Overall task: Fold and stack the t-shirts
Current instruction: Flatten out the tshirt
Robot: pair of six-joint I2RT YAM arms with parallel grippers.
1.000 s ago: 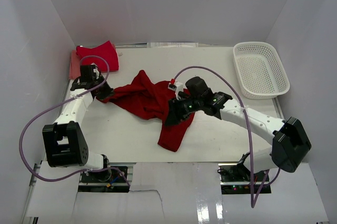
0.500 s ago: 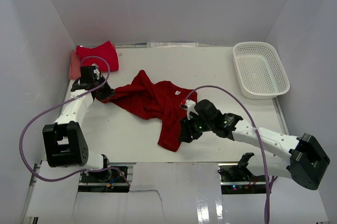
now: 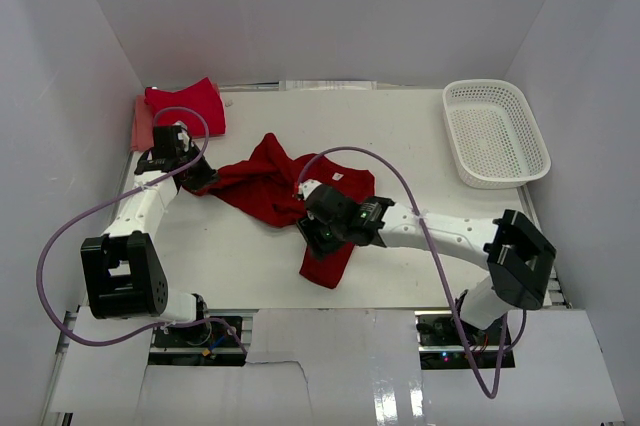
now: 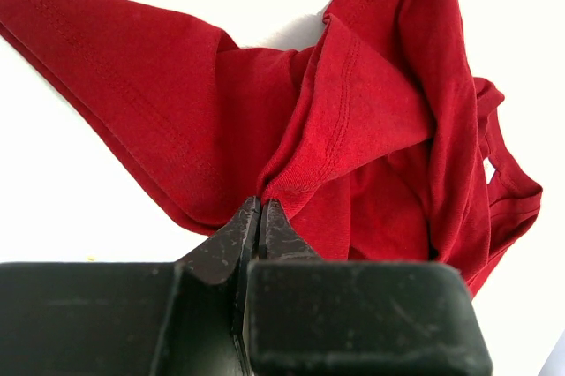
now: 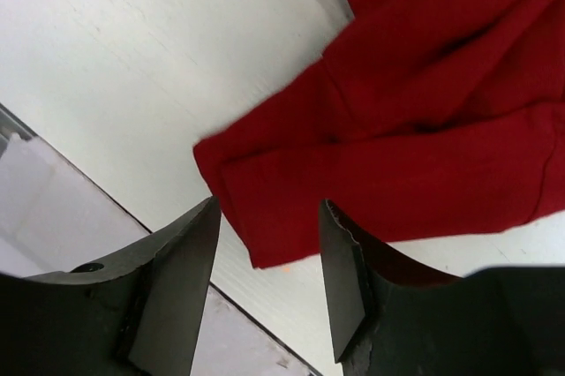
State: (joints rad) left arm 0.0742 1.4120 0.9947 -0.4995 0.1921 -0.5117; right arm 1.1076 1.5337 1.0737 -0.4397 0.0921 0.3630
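A crumpled deep red t-shirt [image 3: 275, 184] lies spread across the middle of the table, with a narrow part [image 3: 325, 264] trailing toward the near edge. My left gripper [image 3: 200, 178] is shut on a fold at its left end, and in the left wrist view the fingertips [image 4: 259, 206] pinch a hemmed fold of the red cloth [image 4: 353, 102]. My right gripper [image 3: 318, 236] hangs open just over the trailing part. In the right wrist view its fingers [image 5: 190, 252] straddle the corner of that cloth [image 5: 291, 208] without touching it.
At the back left a folded red t-shirt [image 3: 188, 104] lies on a salmon-pink one [image 3: 141, 128]. A white lattice basket [image 3: 495, 132] stands at the back right. The table's near edge [image 5: 97, 184] runs close under the right gripper. White walls enclose the table.
My right arm has swung, carrying its open gripper toward the near edge and then left over the shirt's trailing part. The left gripper and its hold have not moved.
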